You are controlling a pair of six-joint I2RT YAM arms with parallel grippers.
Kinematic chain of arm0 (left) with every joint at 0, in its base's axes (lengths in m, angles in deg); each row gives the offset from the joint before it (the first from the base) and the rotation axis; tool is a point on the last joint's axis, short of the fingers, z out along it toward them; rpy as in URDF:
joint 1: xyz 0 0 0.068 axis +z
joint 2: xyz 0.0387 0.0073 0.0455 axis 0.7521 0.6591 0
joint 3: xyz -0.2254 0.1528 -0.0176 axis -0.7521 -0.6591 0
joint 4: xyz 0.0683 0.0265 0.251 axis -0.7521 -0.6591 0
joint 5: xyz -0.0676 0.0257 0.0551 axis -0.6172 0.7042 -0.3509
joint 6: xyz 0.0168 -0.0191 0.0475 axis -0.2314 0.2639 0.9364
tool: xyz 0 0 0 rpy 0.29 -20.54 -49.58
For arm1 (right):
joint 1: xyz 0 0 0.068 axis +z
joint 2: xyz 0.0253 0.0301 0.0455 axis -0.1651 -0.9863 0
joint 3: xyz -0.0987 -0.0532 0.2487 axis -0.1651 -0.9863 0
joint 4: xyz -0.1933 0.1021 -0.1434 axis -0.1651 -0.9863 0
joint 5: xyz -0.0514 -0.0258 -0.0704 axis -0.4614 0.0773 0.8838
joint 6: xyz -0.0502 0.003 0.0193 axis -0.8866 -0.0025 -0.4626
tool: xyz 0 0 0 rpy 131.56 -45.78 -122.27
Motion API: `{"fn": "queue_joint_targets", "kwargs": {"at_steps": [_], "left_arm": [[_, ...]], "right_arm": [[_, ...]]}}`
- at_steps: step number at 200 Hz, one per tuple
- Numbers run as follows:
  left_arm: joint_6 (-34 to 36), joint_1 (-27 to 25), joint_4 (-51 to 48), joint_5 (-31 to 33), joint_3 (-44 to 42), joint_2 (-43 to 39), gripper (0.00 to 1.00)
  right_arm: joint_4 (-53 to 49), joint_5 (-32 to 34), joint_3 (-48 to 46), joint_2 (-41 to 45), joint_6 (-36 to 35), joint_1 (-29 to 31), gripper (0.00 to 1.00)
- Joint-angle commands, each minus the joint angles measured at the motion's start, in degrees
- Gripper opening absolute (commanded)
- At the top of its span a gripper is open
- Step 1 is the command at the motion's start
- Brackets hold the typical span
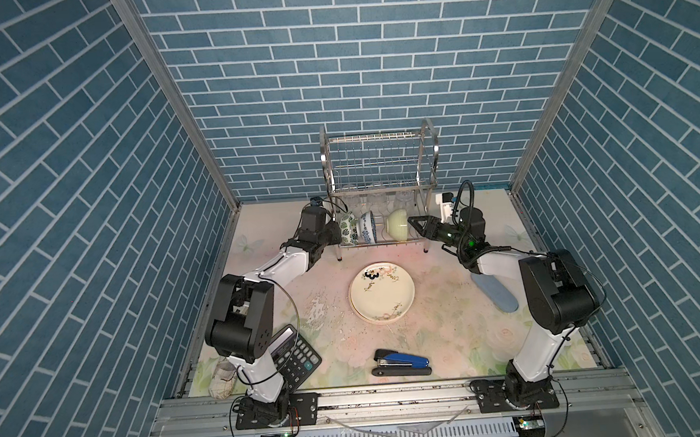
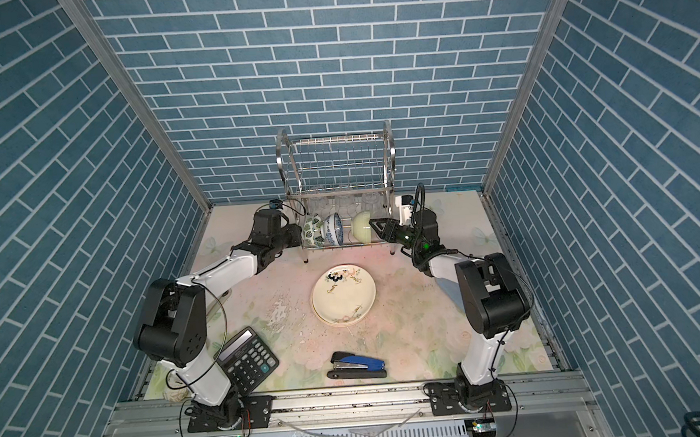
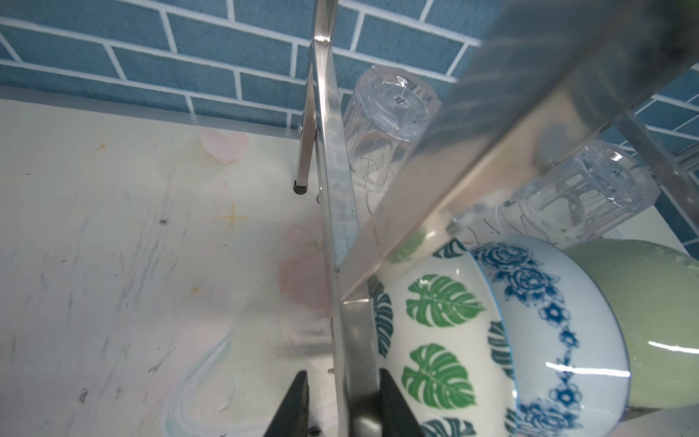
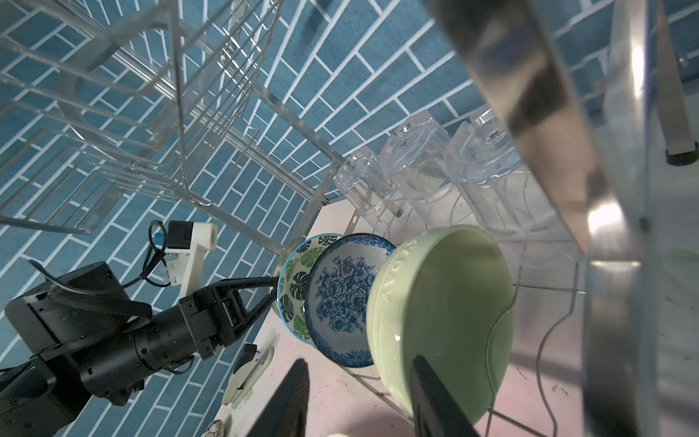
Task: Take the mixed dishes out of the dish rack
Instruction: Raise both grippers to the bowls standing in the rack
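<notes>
We see the two-tier shiny steel wire dish rack standing at the back of the floral-printed bench. On its lower shelf three bowls stand on edge in a row, mouths turned toward the rack's right end. The white bowl with green leaves is at the left end, the white bowl with blue flowers is close against it, and the pale green glazed bowl is at the right end, a little apart. Behind them the three small clear tumblers sit upside down, side by side.

The round cream floral plate lies flat on the bench in front of the rack, topping a stack. Rims of other plates show under it, but we cannot make out their colours.

The left gripper is at the rack's left end with its jaws narrow, one finger on either side of the flat steel strip of the side frame, just beside the leaf bowl. We cannot tell whether they pinch the strip. The right gripper is at the right end with its jaws wide, astride the pale green bowl's rim: one finger is inside the bowl, the other outside with clear space between it and the rim.

Near the front lie a black desk calculator and a blue-and-black stapler.
</notes>
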Motion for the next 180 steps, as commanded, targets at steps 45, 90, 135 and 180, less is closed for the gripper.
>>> {"fn": "queue_joint_targets", "kwargs": {"at_steps": [45, 90, 135, 180], "left_arm": [[1.0, 0.3, 0.9, 0.2, 2.0, 1.5, 0.14], [0.9, 0.3, 0.7, 0.0, 2.1, 1.4, 0.12], [1.0, 0.3, 0.5, -0.2, 2.4, 1.2, 0.10], [1.0, 0.3, 0.3, -0.3, 2.9, 1.5, 0.10]], "right_arm": [[-0.9, 0.1, 5.9, -3.9, 1.3, -0.1, 0.49], [-2.1, -0.2, 8.6, -6.7, 1.0, 0.1, 0.45], [-2.6, -0.7, 11.0, -9.5, 1.2, 0.7, 0.41], [-0.8, -2.3, 12.2, -11.9, 2.4, 1.7, 0.39]]}}
